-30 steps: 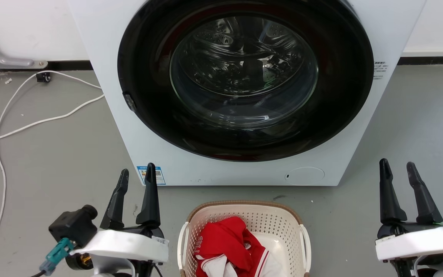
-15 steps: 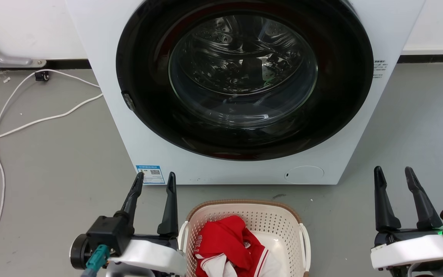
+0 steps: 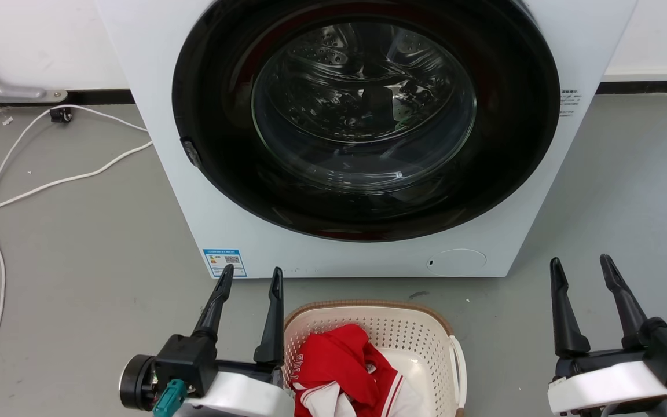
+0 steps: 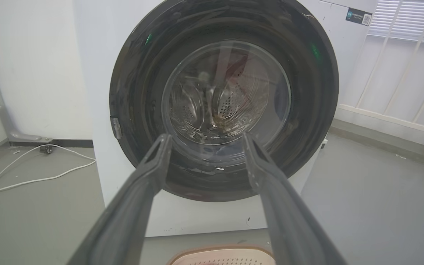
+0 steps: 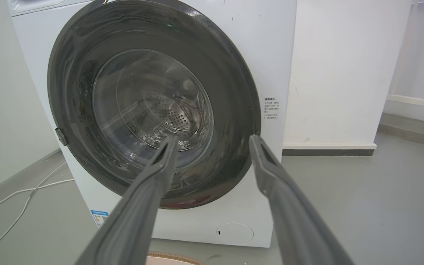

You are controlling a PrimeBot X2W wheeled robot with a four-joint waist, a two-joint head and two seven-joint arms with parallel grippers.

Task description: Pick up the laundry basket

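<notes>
Jaws spread on left gripper [image 3: 253,270] and right gripper [image 3: 580,260], both empty.
Left one hung just beside the laundry basket [image 3: 409,336].

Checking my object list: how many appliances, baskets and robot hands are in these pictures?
Washing machine: 1
Laundry basket: 1
Robot hands: 2, left hand and right hand
Total: 4
</notes>
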